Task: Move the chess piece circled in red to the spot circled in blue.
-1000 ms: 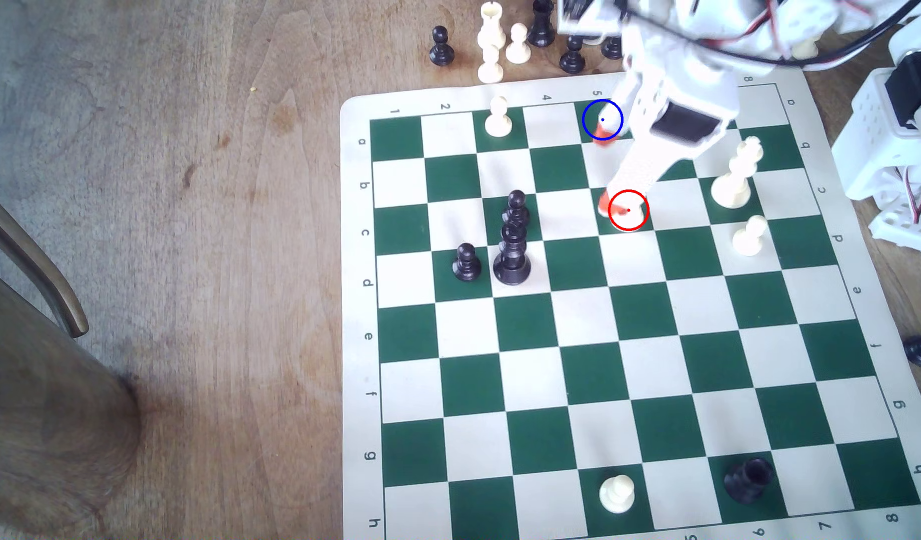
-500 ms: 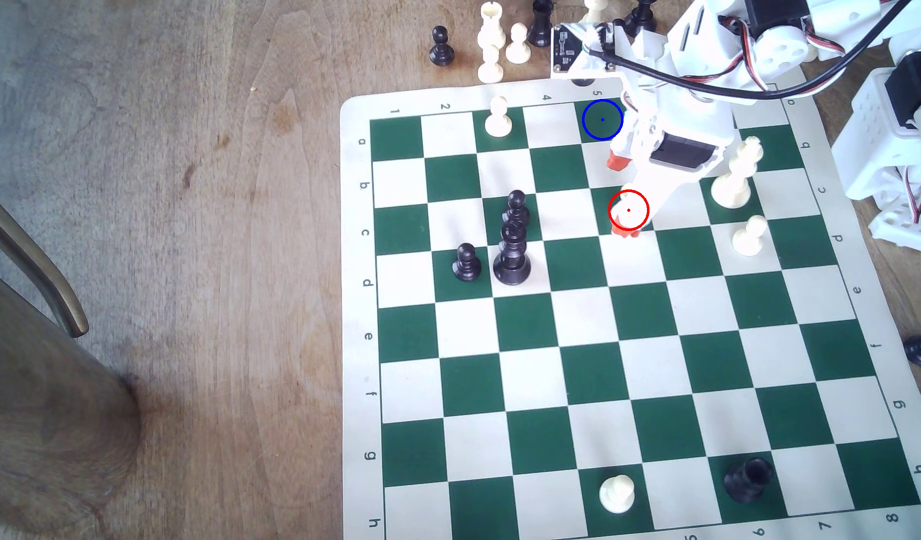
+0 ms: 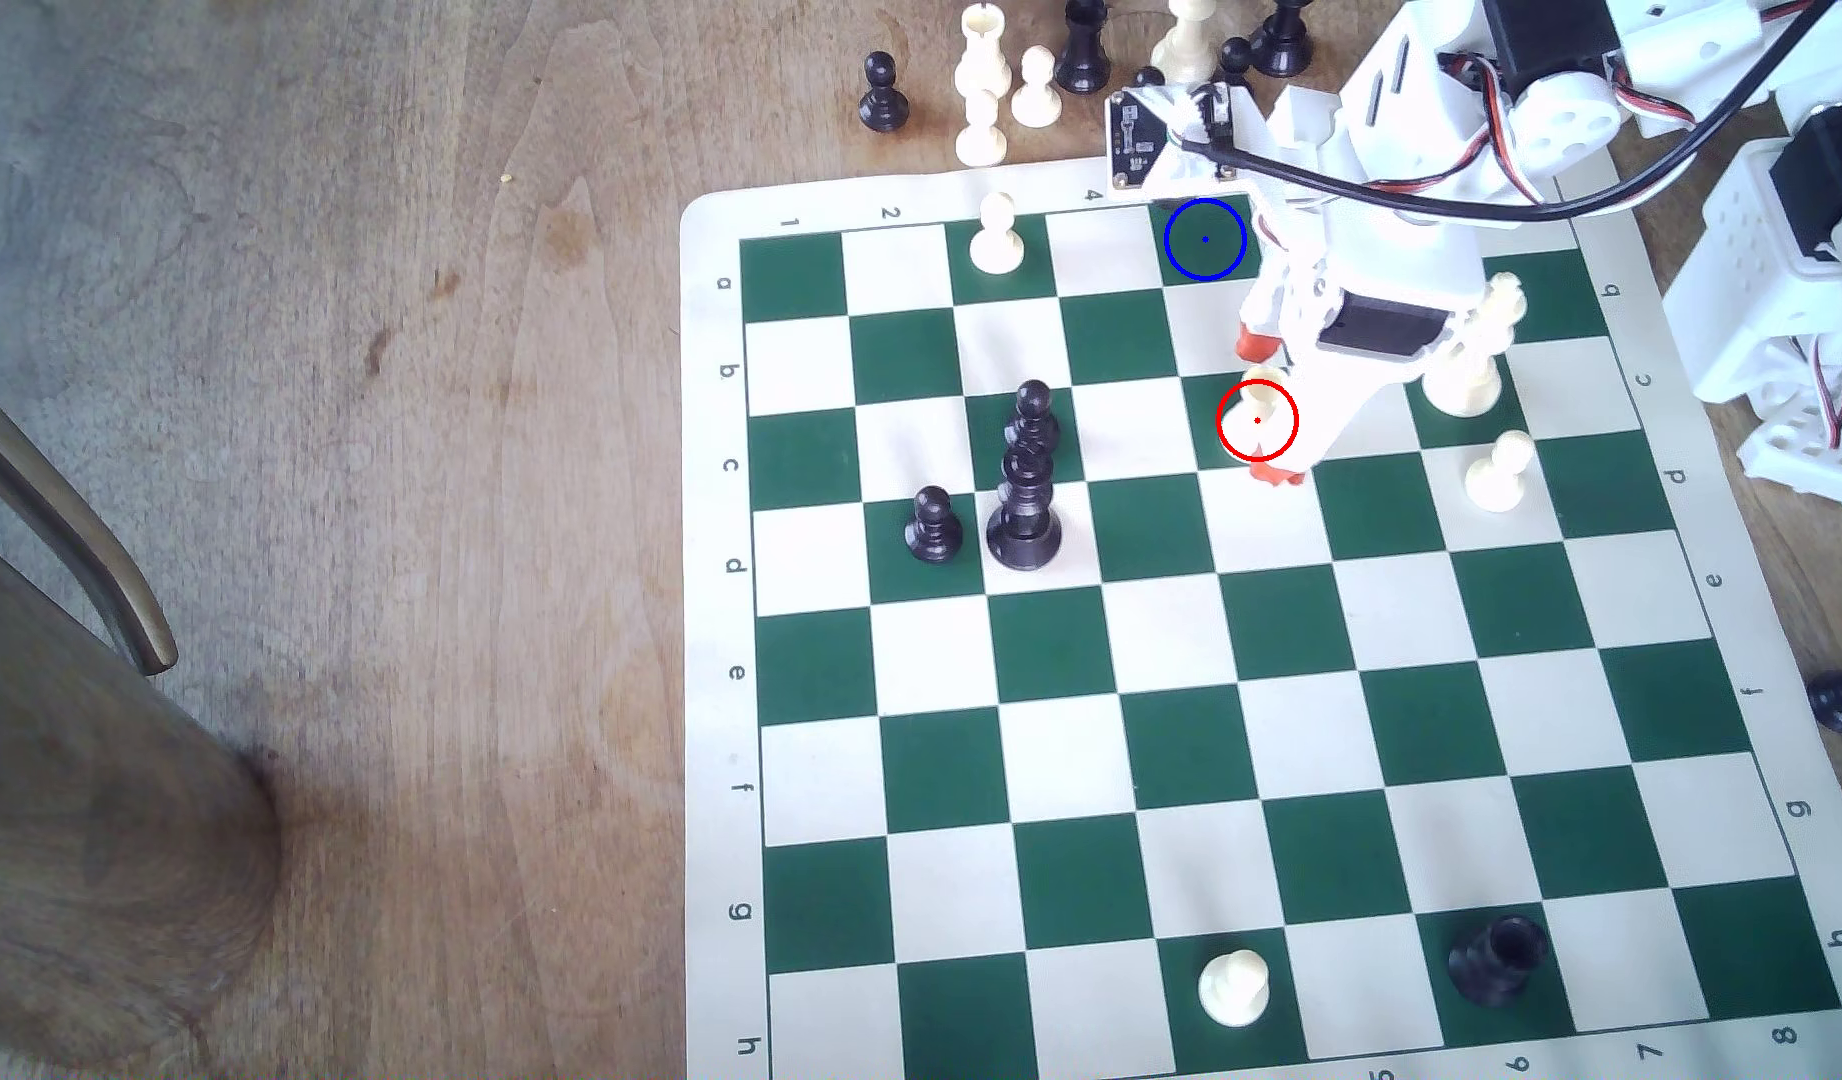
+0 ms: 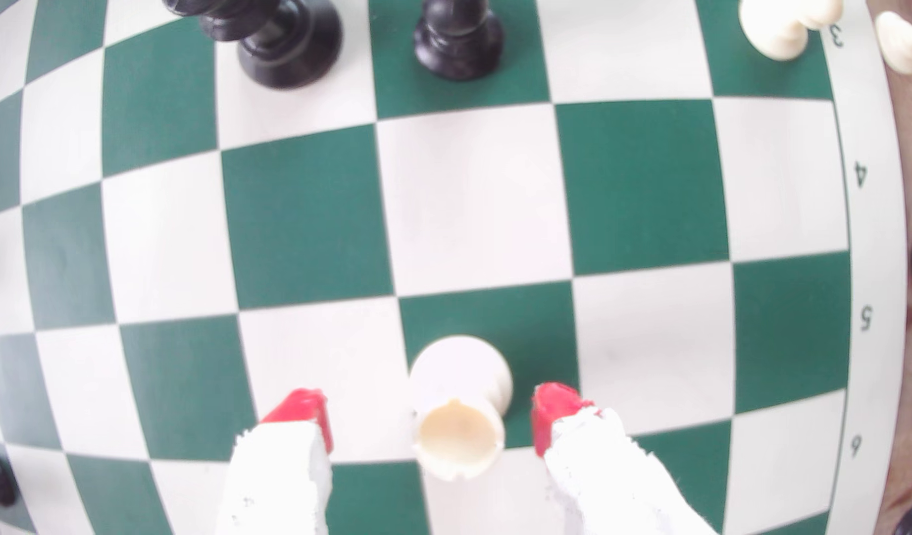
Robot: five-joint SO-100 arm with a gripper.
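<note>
I am at the grasp step: pincer (image 4: 433, 416) spread wide, straddling the cream rook (image 4: 459, 406) untouched; next, clench, lift, carry to the blue-ringed square (image 3: 1205, 240).

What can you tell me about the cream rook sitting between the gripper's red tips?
The cream rook is short and stubby, with a wide round base and a flat, notched top, and looks like smooth plastic. It stands upright on a dark green square, the one ringed in red in the exterior view. The open gripper straddles it, one red-tipped finger on each side, with gaps showing; neither touches it.
</note>
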